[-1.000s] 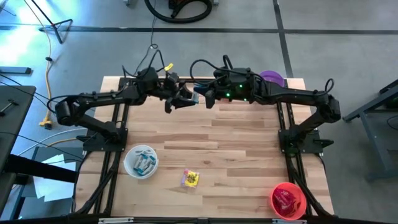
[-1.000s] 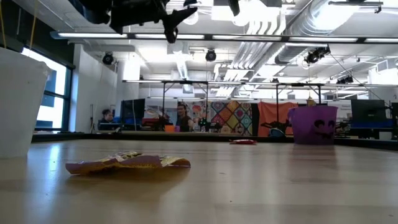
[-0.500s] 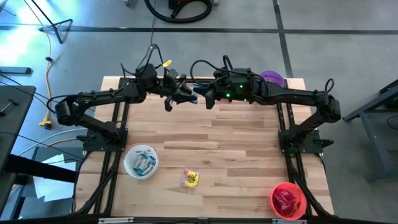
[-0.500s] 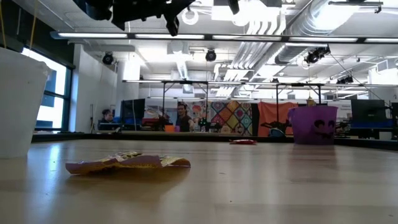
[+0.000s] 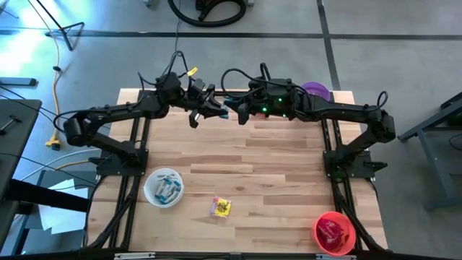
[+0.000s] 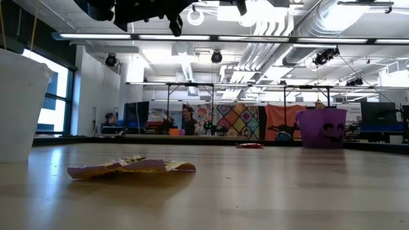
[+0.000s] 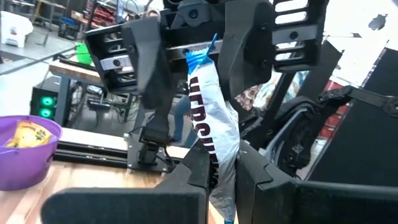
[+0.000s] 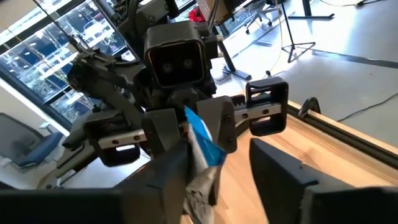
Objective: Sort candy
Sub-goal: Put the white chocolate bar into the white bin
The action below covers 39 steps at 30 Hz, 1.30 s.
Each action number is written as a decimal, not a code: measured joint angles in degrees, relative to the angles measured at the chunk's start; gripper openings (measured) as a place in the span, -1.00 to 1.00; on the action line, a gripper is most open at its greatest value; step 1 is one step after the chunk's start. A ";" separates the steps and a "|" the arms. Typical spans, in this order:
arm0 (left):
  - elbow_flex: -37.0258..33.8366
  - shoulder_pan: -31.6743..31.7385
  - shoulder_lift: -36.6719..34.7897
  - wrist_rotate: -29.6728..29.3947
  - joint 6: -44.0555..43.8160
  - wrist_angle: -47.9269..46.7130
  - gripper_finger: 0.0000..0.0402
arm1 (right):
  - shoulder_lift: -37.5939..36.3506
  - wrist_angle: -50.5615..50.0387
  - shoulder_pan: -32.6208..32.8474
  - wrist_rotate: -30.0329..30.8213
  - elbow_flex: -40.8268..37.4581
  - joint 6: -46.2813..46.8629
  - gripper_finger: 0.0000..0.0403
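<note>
A: What lies nearest on the table (image 5: 274, 166)?

B: The red bowl (image 5: 334, 232) at the near right corner, filled with red candy. Then a yellow candy (image 5: 221, 207) lying loose, and the clear white bowl (image 5: 164, 187) with light blue pieces in it. The low view shows that yellow wrapper (image 6: 131, 167) flat and crinkled, with nothing in its way.

A: And farther back?

B: Both arms meet high over the far edge. A blue and white candy (image 7: 214, 134) hangs between them, long, shiny, dark lettering down its side. The left gripper (image 7: 222, 177) is clamped on its lower part; the right gripper (image 8: 214, 171) has its fingers parted, one touching the wrapper.

A: Anything only one view gives?

B: The left wrist view shows yellow pieces in the purple bowl (image 7: 25, 149). From above that bowl (image 5: 316, 92) is half hidden behind the right arm.
</note>
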 joint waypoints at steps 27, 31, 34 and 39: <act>0.02 -4.28 -29.83 -4.22 10.17 -77.62 -0.95 | 0.00 -9.68 -5.71 -5.18 0.00 -12.88 -0.04; 0.02 -9.26 -34.35 -5.63 5.50 -91.46 -0.95 | 0.00 -9.83 -7.81 -7.96 0.00 -14.12 -0.04; 0.02 -13.15 -36.61 -5.75 1.76 -99.06 -0.95 | 0.00 -9.88 -9.21 -9.55 0.00 -14.49 -0.04; -1.22 -19.73 -37.16 -5.96 -3.36 -100.75 -0.95 | 0.00 -10.13 -10.87 -9.90 0.00 -14.89 -0.04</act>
